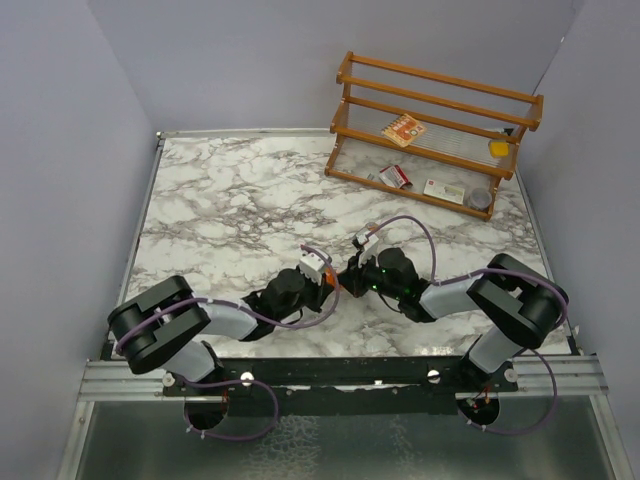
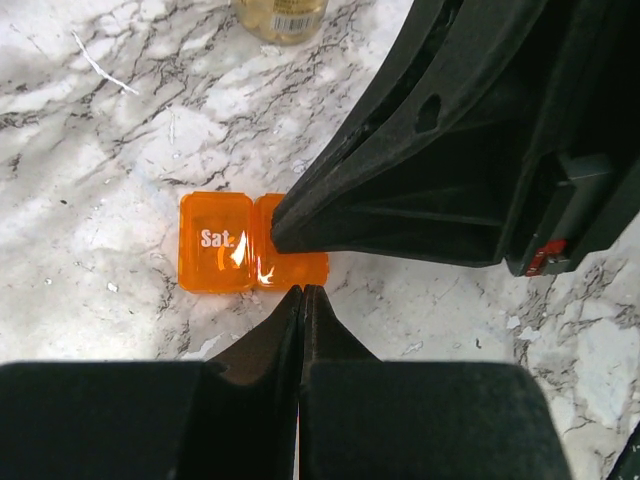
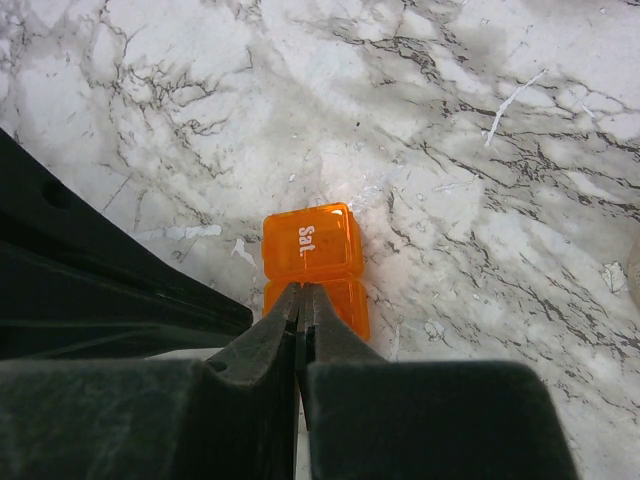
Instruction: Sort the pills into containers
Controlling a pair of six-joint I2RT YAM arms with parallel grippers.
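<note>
The orange box lies on the table, near its middle, with the jar close by. The right gripper and left gripper meet there, jaws together and empty. Nudge gently so the box doesn't skid.

Marble-look table, white w/ grey veins, fills the mid. Plain pale grey-lilac on 3 sides: left wall, back wall, right wall. Wooden rack w/ clear shelves at far right corner, set at an angle. Alu rail along near edge; dimpled metal sheet below it. Light soft, even; shadows faint.
</note>
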